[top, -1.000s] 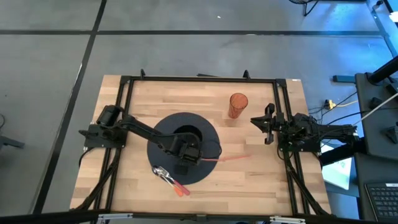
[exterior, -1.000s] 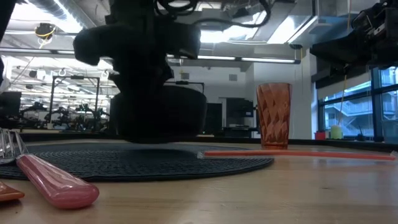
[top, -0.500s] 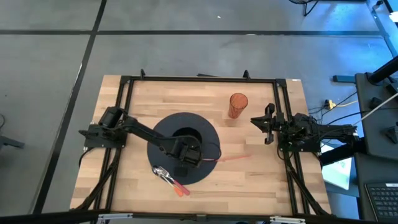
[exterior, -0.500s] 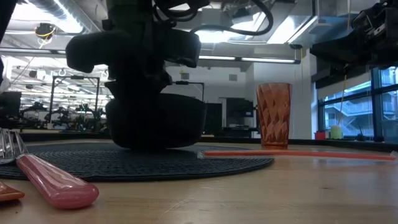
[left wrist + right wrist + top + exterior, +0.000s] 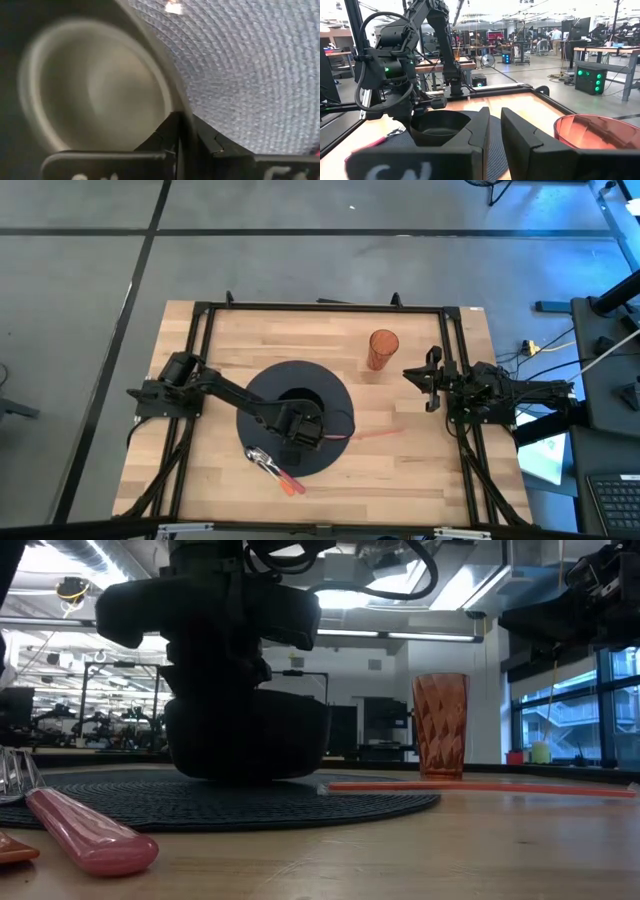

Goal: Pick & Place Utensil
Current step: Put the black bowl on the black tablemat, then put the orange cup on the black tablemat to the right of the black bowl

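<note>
A black bowl (image 5: 295,393) sits upright on a round black woven placemat (image 5: 262,385) at the table's middle. My left gripper (image 5: 307,429) stands over the bowl's near side, shut on its rim; in the low view the bowl (image 5: 285,740) rests with its base on the placemat (image 5: 380,804). A fork with a pink handle (image 5: 264,459) and an orange-handled utensil (image 5: 293,486) lie at the placemat's near left edge. My right gripper (image 5: 432,377) waits at the right edge, slightly open and holding nothing. My left gripper has the bowl's rim (image 5: 182,116) between its two fingers, one finger (image 5: 167,139) inside the bowl and the other outside. The fingers come from above, pointing down, at the rim's near side. The bowl stands upright with its base on the placemat.
An orange ribbed cup (image 5: 382,348) stands far right of the placemat. A thin orange stick (image 5: 375,434) lies from the placemat's right edge onto the wood. The black frame rail (image 5: 320,306) runs around the table; bare wood shows at the near right.
My left gripper has sunk a little with the bowl. The bowl's base, which hung just above the placemat a second ago, now rests on it. The bowl has stayed upright.
</note>
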Available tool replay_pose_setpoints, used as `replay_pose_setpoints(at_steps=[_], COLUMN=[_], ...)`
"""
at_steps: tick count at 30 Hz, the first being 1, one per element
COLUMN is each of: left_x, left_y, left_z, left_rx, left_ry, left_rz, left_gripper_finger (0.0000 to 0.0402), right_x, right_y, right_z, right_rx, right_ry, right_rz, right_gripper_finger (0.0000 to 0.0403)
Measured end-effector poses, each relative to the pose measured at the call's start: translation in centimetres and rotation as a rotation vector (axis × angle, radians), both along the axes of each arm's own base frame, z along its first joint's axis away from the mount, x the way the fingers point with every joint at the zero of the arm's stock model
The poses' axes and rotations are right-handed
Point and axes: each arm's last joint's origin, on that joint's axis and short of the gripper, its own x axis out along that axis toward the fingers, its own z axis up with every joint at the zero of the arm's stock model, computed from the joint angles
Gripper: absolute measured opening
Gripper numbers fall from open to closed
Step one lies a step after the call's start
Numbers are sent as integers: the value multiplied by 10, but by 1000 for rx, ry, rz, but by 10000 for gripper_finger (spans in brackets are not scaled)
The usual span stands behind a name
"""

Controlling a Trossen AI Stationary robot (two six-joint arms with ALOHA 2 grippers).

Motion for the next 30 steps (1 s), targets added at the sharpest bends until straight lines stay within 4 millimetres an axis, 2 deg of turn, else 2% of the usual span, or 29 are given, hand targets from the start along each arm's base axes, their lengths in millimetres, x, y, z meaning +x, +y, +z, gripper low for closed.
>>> replay_pose_setpoints(at_steps=[8,15,23,30], left_x=[0,1,11,5], left_y=[0,-1,2,-1], left_z=[0,3,36,72], left_rx=[-17,-49,-33,11], left_ry=[4,13,11,61], left_rz=[21,89,83,-23], left_gripper_finger=[73,131,181,188], right_x=[0,0,0,0], right_y=[0,0,0,0], right_z=[0,1,1,1], right_rx=[2,2,2,2], right_ry=[-5,-7,-8,-13], right_rz=[0,0,0,1], right_gripper_finger=[49,49,49,49])
